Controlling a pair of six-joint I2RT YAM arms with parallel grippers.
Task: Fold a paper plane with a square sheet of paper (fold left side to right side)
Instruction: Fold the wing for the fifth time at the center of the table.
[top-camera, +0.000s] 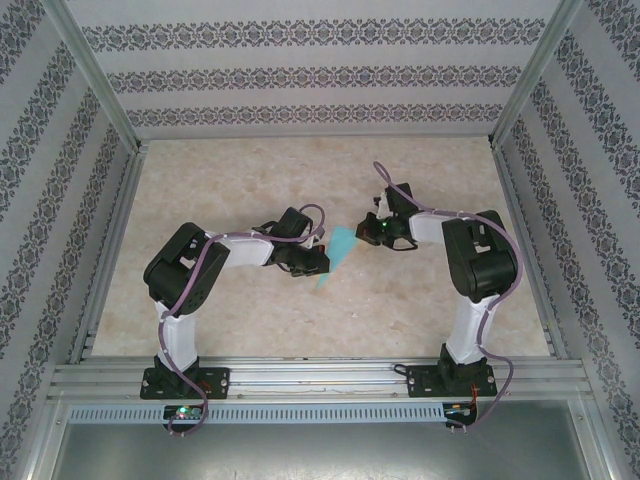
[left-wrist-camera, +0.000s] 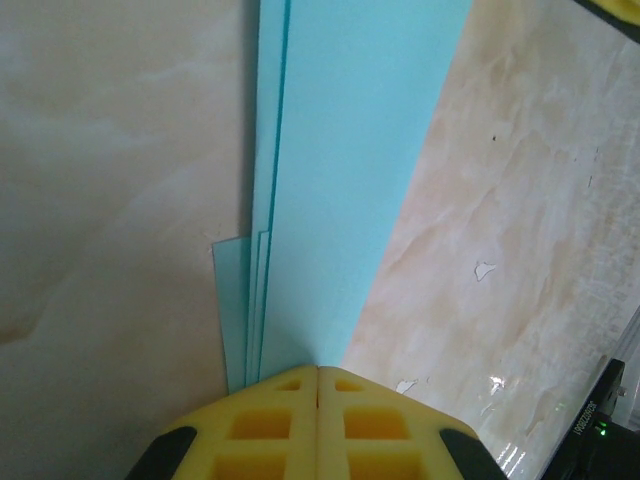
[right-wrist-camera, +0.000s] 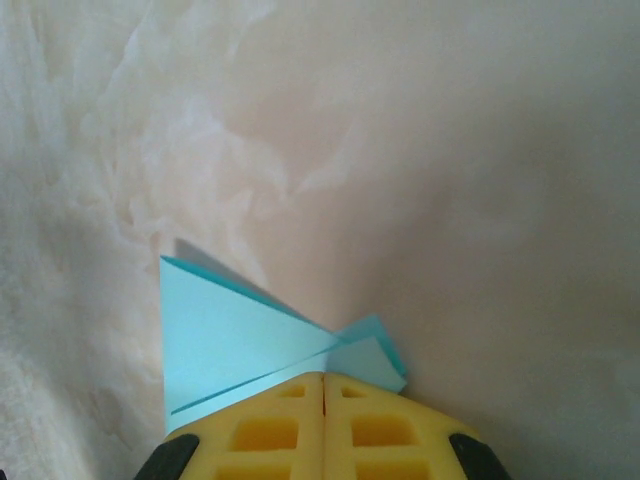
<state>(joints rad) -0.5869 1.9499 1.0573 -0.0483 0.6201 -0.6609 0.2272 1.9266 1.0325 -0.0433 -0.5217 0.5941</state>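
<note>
Over the beige marbled table (top-camera: 250, 180), the light turquoise folded paper plane (top-camera: 340, 252) spans between the arms. Left gripper (left-wrist-camera: 318, 370) fingers are pressed together, pinching one end; right gripper (right-wrist-camera: 323, 376) likewise on the other.

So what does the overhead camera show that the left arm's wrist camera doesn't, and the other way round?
Overhead adds the wider scene: the right gripper at the upper-right end of the paper plane, and patterned walls around the table. The left wrist camera adds close detail: stacked paper edges beside the plane's broad flap, and chipped spots on the tabletop. Both share the turquoise plane, the marbled table and the left gripper, shut, its tips at the paper.
</note>
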